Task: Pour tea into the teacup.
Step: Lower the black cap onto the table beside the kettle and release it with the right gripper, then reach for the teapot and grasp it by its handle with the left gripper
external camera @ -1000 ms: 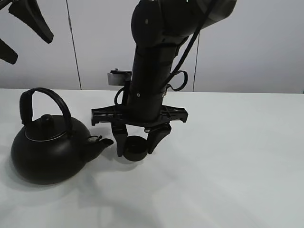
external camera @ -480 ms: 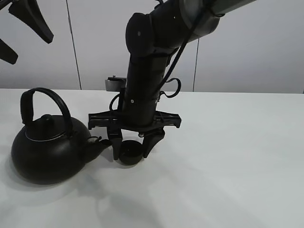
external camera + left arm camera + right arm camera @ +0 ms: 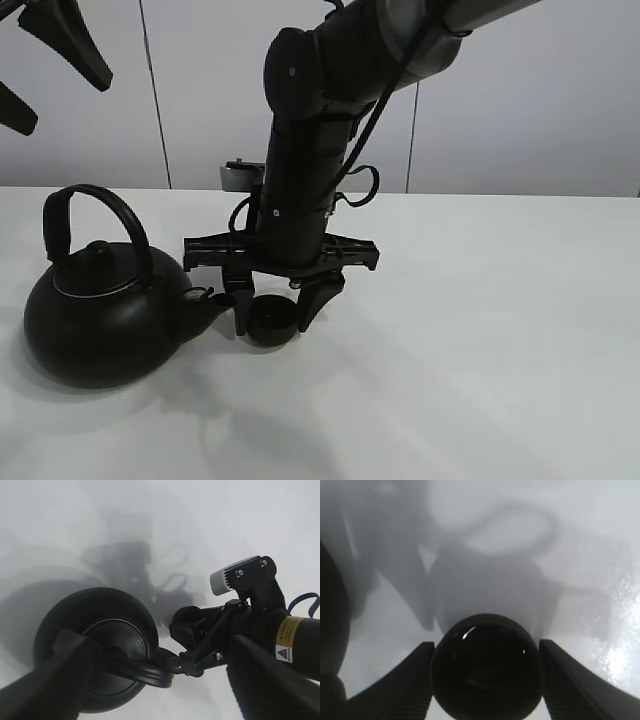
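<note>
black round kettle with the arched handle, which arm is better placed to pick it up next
Probably left. The left hand is open and free, raised over the round black kettle. The right hand is shut on the small matte black teacup by the spout.

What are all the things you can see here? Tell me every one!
kettle: one, black, round with an arched handle, standing on the left part of the table.
teacup: one, black, small, just beside the kettle's spout, between the right tool's fingers.
table: one, white, under everything.
wall: one, pale grey panels, behind the table.
right arm: one, black, reaching down near the middle of the table.
right tool: one, black, closed on the teacup.
left tool: one, black, open, up high above the kettle, holding nothing.
</note>
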Available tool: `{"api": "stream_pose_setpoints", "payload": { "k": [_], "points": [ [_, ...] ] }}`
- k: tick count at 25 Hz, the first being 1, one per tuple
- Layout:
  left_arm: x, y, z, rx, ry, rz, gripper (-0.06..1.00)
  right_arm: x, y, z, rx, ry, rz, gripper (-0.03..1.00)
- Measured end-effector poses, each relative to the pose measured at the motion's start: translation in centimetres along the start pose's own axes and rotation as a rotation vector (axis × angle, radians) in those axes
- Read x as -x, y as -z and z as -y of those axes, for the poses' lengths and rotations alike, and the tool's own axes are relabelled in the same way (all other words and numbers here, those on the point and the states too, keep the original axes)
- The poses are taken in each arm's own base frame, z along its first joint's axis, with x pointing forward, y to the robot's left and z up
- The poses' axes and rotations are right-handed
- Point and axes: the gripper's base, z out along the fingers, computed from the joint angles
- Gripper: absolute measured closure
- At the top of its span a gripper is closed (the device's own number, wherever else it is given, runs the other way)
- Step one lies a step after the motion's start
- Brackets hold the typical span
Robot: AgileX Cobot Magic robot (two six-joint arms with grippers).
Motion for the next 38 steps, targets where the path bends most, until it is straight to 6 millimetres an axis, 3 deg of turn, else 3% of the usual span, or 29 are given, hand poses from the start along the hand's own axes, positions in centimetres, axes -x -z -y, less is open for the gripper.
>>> {"api": "stream_pose_setpoints", "payload": {
  "k": [7, 12, 15, 25, 38],
  "points": [
    [0.0, 0.0, 0.0, 0.0, 0.0, 0.0, 0.4, 0.1, 0.0, 0.0, -0.002, 0.003, 0.014, 0.51],
    [0.0, 0.0, 0.0, 0.0, 0.0, 0.0, 0.4, 0.6, 1.3, 0.6, -0.003, -0.005, 0.042, 0.5],
    [0.0, 0.0, 0.0, 0.0, 0.0, 0.0, 0.4, 1.3, 2.5, 2.2, -0.018, -0.028, 0.063, 0.5],
    [0.0, 0.0, 0.0, 0.0, 0.0, 0.0, 0.4, 3.2, 5.8, 10.9, -0.097, -0.162, 0.104, 0.5],
    [0.0, 0.0, 0.0, 0.0, 0.0, 0.0, 0.4, 3.2, 12.7, 10.6, -0.119, -0.077, 0.245, 0.5]
  ]
}}
